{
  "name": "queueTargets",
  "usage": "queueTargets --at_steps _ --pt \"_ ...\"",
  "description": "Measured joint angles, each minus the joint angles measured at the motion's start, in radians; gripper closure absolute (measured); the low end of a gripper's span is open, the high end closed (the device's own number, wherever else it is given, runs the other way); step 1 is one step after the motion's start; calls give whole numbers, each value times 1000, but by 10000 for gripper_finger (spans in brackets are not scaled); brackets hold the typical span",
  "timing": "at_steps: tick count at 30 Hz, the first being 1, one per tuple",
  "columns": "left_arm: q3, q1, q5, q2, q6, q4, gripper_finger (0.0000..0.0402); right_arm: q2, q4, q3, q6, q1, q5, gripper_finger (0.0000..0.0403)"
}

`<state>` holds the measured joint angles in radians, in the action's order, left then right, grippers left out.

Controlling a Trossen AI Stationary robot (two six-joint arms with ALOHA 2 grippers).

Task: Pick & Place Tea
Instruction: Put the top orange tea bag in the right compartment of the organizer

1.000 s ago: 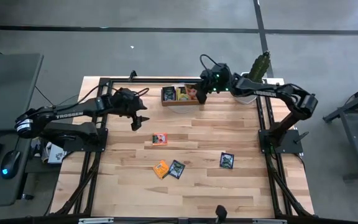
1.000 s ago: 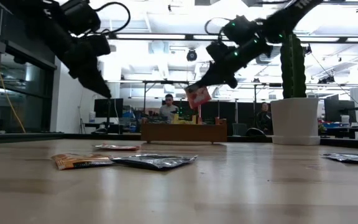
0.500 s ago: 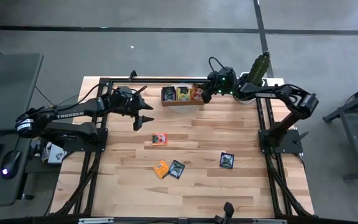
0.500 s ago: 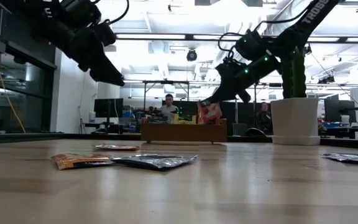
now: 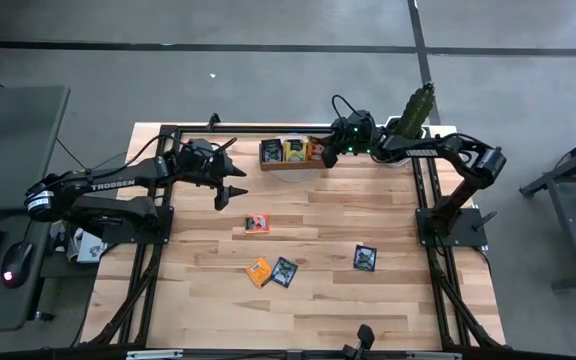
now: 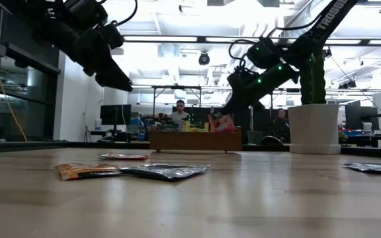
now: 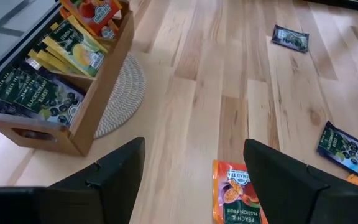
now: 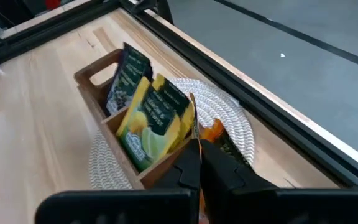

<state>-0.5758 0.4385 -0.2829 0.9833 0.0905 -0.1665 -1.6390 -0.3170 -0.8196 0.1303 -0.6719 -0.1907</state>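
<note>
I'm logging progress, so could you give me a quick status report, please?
Right gripper shut on orange sachet over tray. Left gripper open, empty. Nothing blocking.

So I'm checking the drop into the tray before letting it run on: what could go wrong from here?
The right end effector is shut on an orange sachet at the tray's packed end compartment; the sachet may snag on those already standing there or tip outside. The left end effector hangs open above a loose sachet, which may slide when grasped.

Bright overhead light (soft shadows)
</note>
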Motion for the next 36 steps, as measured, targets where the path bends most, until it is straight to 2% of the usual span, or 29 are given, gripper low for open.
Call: queueTargets --at_steps 6,10,24,31,36 --pt "0 0 0 0 0 0 131 0 2 0 7 0 0 401" --pt "0 0 0 0 0 0 131 0 2 0 35 0 -2 385" --pt "0 0 -1 0 2 -1 131 11 0 0 76 1 54 276" --pt "0 0 -2 0 10 -39 131 95 -11 -1 115 28 -33 276" --pt "34 0 -13 0 10 -51 131 130 -11 -2 127 134 -79 289"
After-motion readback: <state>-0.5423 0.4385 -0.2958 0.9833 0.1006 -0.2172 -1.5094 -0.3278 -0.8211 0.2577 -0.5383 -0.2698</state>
